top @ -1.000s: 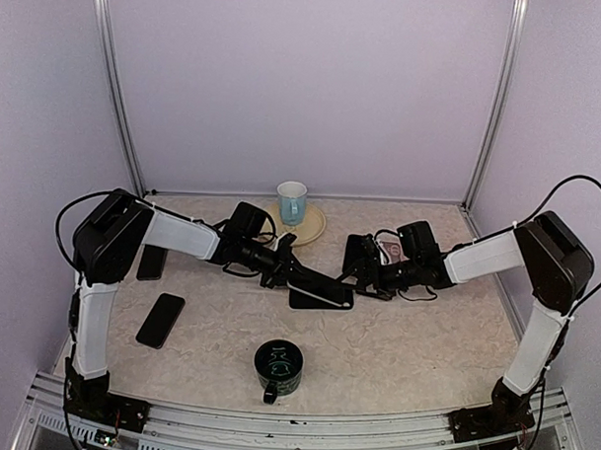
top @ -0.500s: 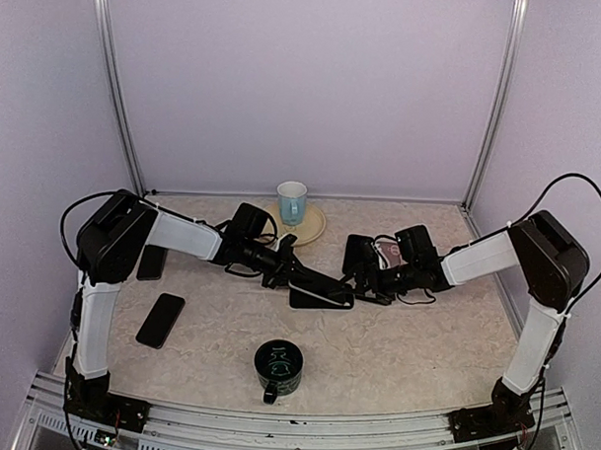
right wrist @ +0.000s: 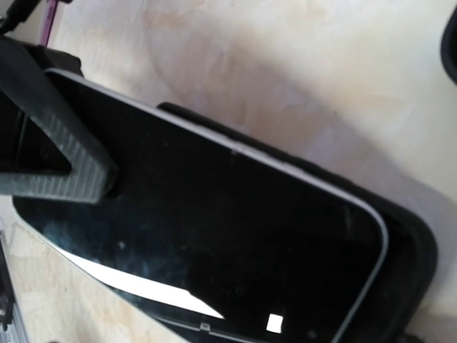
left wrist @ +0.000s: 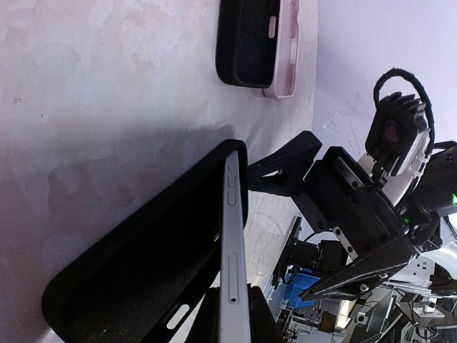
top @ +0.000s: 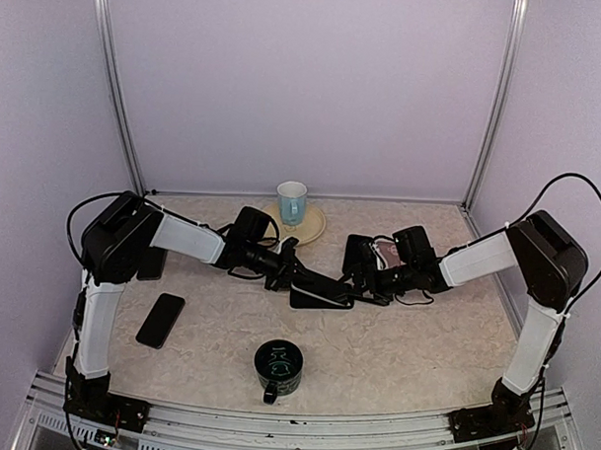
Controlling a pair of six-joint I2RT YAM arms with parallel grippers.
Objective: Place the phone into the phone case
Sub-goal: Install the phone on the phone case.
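A pale mug (top: 291, 201) stands on a tan plate (top: 316, 229) at the far middle of the marbled table (top: 415, 338). A dark green mug (top: 279, 366) sits near the front edge. A spare black handset (top: 160, 319) lies flat on the left. A pink-edged cover (left wrist: 257, 43) lies right of centre.

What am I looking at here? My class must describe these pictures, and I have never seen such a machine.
Two robot arms, each ending in a two-finger gripper, stand at a table. One picture looks down from above; the other two come from cameras on the wrists. The left gripper is shut on a phone, held tilted with one end in a black case. The right gripper is open beside it, holding nothing. Also there: a dark mug, a pale mug on a plate and a spare phone.
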